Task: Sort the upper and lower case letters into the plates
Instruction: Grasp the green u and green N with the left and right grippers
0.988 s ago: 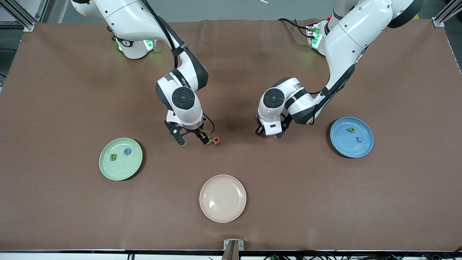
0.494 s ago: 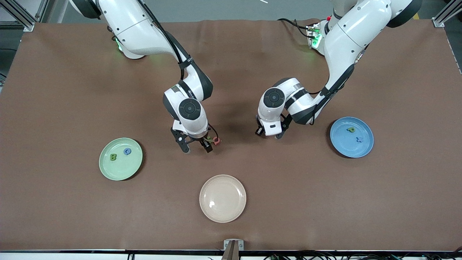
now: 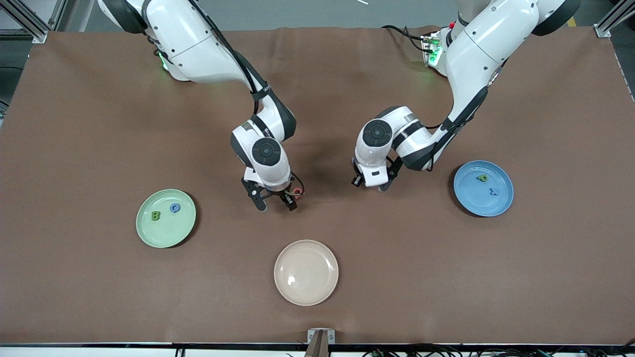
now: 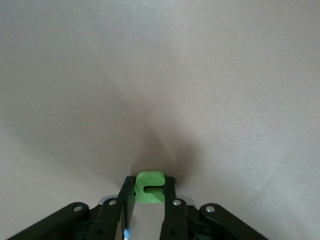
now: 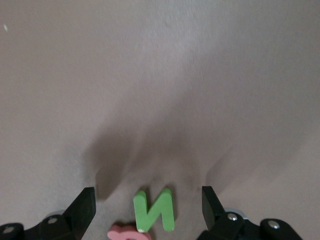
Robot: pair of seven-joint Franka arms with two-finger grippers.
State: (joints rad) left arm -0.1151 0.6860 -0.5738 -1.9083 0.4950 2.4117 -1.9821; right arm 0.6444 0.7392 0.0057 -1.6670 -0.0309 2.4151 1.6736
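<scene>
Readable letters: green B (image 3: 156,215) and blue C (image 3: 174,208) in mint plate (image 3: 149,235); green N (image 5: 155,210) on table.

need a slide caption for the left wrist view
Left gripper shut on a small flat green toy letter at the brown table mat.

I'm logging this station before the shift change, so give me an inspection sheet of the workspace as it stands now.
Surface: brown mat, some wrinkles.
Job's things: mint green plate holds a green B and a blue C; blue plate holds two letters; green N and pink letter lie on the mat.
Clutter: empty cream-beige plate.
Grippers: left gripper shut on a green letter; right gripper open around the green N.
Cables: black tangle along the front edge.
Surroundings: aluminium frame posts.
</scene>
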